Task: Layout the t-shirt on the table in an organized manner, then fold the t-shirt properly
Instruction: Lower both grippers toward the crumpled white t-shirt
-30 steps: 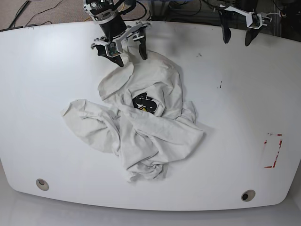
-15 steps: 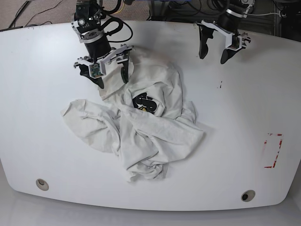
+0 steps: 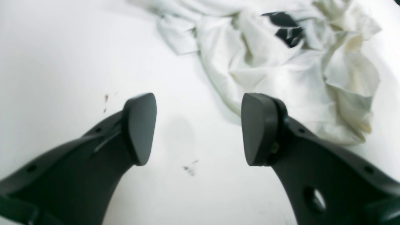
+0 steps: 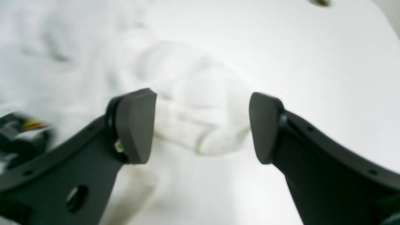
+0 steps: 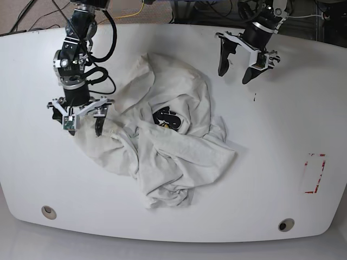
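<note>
Shirt (image 5: 168, 141) lies crumpled mid-table (image 5: 282, 135), bunched in folds, a patch of black print showing near its centre. One lobe reaches toward the far edge, another toward the base view's left.

Right arm, on the base view's left: comes in from the far edge and bends down steeply, wrist pointing nearly straight at the tabletop. Right gripper (image 5: 82, 120) sits over the shirt's left lobe, jaws spread wide, one finger on each side of the cloth edge. Wrist view confirms: fingers (image 4: 137, 125) apart, a rumpled fold of shirt (image 4: 193, 125) between and below them, nothing clamped. Whether the tips touch the fabric cannot be told; that view is blurred.

Left arm, on the base view's right: reaches in from the far edge, angled downward and inward. Left gripper (image 5: 234, 66) hangs above bare table, jaws wide apart, empty. Its wrist view shows fingers (image 3: 140, 128) over white surface with small dark specks (image 3: 189, 168), the shirt (image 3: 281, 62) lying beyond them, near the right finger but not between.

Red tape mark (image 5: 314, 173) sits toward the base view's right edge, well apart from the shirt.
</note>
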### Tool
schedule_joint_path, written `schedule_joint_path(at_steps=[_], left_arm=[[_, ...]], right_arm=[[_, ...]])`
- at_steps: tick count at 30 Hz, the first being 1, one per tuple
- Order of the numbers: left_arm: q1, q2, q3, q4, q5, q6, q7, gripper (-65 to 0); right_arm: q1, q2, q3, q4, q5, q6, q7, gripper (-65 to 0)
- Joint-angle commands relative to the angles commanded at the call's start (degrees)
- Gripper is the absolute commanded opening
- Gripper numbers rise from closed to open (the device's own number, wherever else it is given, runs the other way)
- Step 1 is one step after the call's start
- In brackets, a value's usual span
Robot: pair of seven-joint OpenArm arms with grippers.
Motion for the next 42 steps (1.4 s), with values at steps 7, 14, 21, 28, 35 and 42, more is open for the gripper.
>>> schedule_joint_path(at_steps=[7, 14, 21, 28, 35, 42], left_arm=[[0.09, -1.05, 0.35, 0.00, 0.00, 0.00, 0.00, -24.3], [0.35, -1.14, 0.00, 0.00, 0.00, 0.00, 0.00, -24.4], [0.70, -1.14, 0.00, 0.00, 0.00, 0.09, 0.00, -24.6], [0.79, -1.05, 0.09, 0.00, 0.00, 0.09, 0.00, -24.6], [0.79, -1.05, 0.18, -0.09, 0.18, 0.09, 0.09, -24.6], [0.79, -1.05, 0.18, -0.18, 0.18, 0.09, 0.09, -24.6]], right_arm=[[3.43, 0.18, -1.41, -6.42, -0.09, 6.07, -0.09, -19.7], [3.60, 0.44, -3.34, -10.46, -0.26, 9.41, -0.09, -19.7], [5.80, 1.05, -2.99, -16.18, -0.53, 13.71, 0.26, -19.7], [6.51, 2.29, -3.16, -19.08, -0.53, 14.24, 3.69, -19.8], [8.26, 2.37, -3.34, -19.43, -0.62, 14.24, 4.22, -19.7], [8.97, 3.16, -7.12, -19.08, -0.70, 14.24, 4.22, -19.7]])
